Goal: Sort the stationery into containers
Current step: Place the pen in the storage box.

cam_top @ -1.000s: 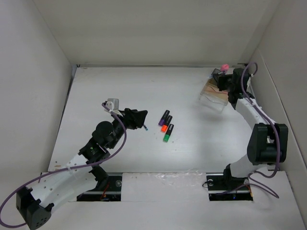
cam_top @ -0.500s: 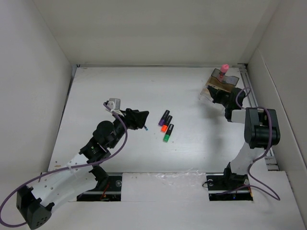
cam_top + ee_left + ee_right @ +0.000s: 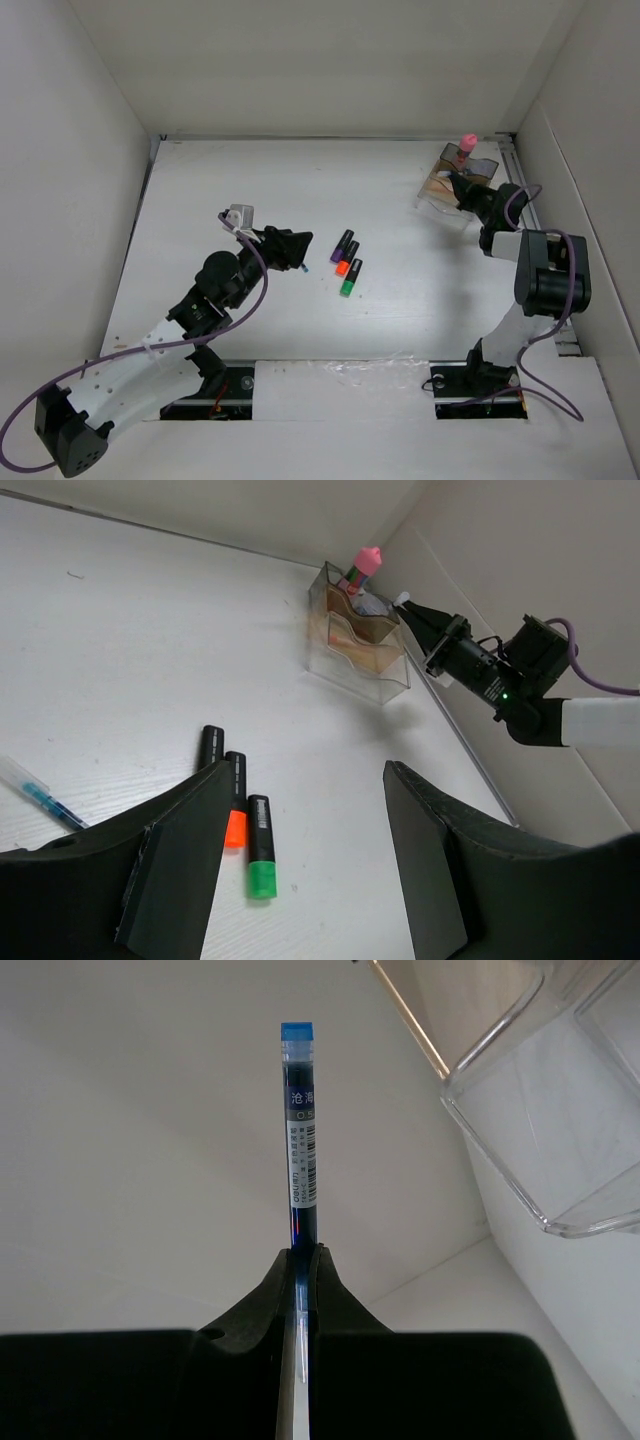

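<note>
The smoky-brown organiser (image 3: 447, 192) stands at the far right, with the pink-capped bottle (image 3: 467, 144) upright in its back. My right gripper (image 3: 452, 181) is over the organiser, shut on a thin blue pen (image 3: 300, 1130) that sticks out past the fingertips. The organiser's clear corner (image 3: 545, 1120) shows at upper right in the right wrist view. My left gripper (image 3: 292, 248) is open and empty, high over the table left of three short markers: purple (image 3: 342, 245), orange (image 3: 347, 260) and green (image 3: 351, 278). A second thin blue pen (image 3: 300, 265) lies beside the left fingers. I cannot make out the pot.
White walls enclose the table on three sides; the organiser (image 3: 355, 640) stands close to the right wall. In the left wrist view the markers (image 3: 258, 845) lie between the open fingers, and the loose pen (image 3: 35, 792) lies at the left edge.
My right arm has folded back and down from the organiser's far side; its gripper now points left over the organiser with the pen. The left arm has barely moved.
</note>
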`<action>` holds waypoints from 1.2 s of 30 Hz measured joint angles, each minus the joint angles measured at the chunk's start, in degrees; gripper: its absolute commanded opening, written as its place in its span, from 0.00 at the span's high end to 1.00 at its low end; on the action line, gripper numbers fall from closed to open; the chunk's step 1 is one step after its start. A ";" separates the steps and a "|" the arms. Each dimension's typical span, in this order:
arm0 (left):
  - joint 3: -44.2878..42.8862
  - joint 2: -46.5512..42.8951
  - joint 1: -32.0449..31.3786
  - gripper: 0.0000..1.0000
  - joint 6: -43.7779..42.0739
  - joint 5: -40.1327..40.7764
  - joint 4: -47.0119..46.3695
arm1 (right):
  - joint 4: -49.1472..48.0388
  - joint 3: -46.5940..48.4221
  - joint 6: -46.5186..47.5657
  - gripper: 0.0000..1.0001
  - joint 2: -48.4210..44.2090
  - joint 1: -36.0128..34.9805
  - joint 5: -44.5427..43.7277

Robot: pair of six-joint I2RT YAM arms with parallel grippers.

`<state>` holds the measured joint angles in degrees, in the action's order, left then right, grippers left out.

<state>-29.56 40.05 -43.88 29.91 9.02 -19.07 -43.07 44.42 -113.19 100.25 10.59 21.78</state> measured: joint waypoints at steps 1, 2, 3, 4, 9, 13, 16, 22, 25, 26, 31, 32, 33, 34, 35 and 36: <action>0.00 0.00 0.00 0.42 0.04 -0.02 -0.07 | 0.15 -0.26 -0.04 1.00 -0.42 0.52 0.00; 0.00 0.00 0.00 0.42 0.15 -0.02 -0.11 | 0.61 -0.39 -0.07 1.00 -0.79 1.46 -0.13; 0.00 0.00 0.00 0.42 0.22 0.00 -0.13 | 0.68 -0.39 -0.07 1.00 -0.81 1.66 -0.17; 0.00 0.00 0.00 0.42 0.26 0.00 -0.17 | 0.85 -0.46 -0.09 1.00 -0.94 2.21 -0.24; 0.00 0.35 0.00 0.42 0.44 -0.09 -1.16 | 4.61 -0.98 -0.22 1.00 -2.80 4.57 -0.48; 0.00 0.61 0.00 0.42 0.48 -0.48 -1.27 | 7.10 -0.96 -0.24 1.00 -3.28 6.03 -0.63; 0.02 0.59 0.00 0.42 0.50 -0.66 -1.31 | 9.18 -0.79 -0.26 1.00 -3.28 6.62 -0.85; 1.01 0.50 0.00 0.42 0.79 -0.76 -1.42 | 11.98 0.33 -0.26 1.00 -3.28 7.08 -0.85; 1.05 0.44 0.00 0.42 0.85 -0.85 -1.46 | 13.33 0.79 -0.26 0.99 -3.28 7.41 -1.07; 1.05 0.39 0.00 0.42 0.85 -0.85 -1.46 | 13.51 0.85 -0.24 0.99 -3.26 7.43 -1.09; 1.05 0.24 0.00 0.42 0.90 -0.85 -1.49 | 14.40 1.38 -0.26 0.98 -2.58 7.45 -1.29; 1.05 0.24 0.00 0.42 0.90 -0.85 -1.49 | 14.45 1.68 -0.26 0.98 -2.05 7.45 -1.29; 1.05 0.24 0.00 0.42 0.90 -0.85 -1.49 | 14.56 2.08 -0.26 0.98 -1.46 7.45 -1.29; 1.05 0.24 0.00 0.42 0.90 -0.85 -1.49 | 14.60 2.45 -0.26 0.96 -0.92 7.45 -1.29; 1.05 0.24 0.00 0.42 0.92 -0.85 -1.49 | 14.64 2.80 -0.24 0.96 -0.39 7.45 -1.25; 1.05 0.24 0.00 0.42 0.92 -0.85 -1.49 | 14.73 3.15 -0.24 0.96 0.00 7.45 -1.22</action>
<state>-28.51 40.29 -43.88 30.83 8.16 -20.56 -28.34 47.57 -113.43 100.25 18.04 20.56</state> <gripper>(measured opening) 0.582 0.056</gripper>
